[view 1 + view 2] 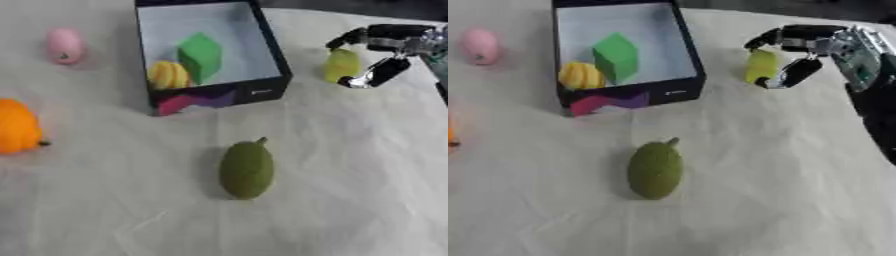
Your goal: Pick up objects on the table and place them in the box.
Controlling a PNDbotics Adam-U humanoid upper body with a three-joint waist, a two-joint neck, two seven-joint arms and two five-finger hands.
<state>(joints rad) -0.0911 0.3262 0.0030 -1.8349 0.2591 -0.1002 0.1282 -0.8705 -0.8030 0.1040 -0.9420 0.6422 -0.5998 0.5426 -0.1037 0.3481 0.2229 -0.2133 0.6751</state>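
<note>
— White cloth covers the whole table (350,200), creased here and there. What's the biggest thing on it?

— That's the dark-walled box (219,95), open at the top, sitting toward the far side. Inside are a green block (200,56) and a yellow ribbed piece (168,75), side by side.

— And outside the box?

— An orange fruit (17,126) at the left edge, an olive-green oval fruit (247,169) in the near middle, a pink oval (65,45) at the far left, and a small yellow-green fruit (761,65) just right of the box.

— Which one is being worked on?

— The yellow-green one. The right hand (815,47) comes in from the right with its fingers curled over the top and its thumb on the near side. It isn't a pinch yet: the hand is open and the fruit is still on the cloth. No left hand shows.

— How should the step go?

— I'd say close the grip, lift straight up until the fruit clears the box wall, carry it left over the open floor beside the green block, then lower before opening, so it doesn't bounce or roll out.
</note>
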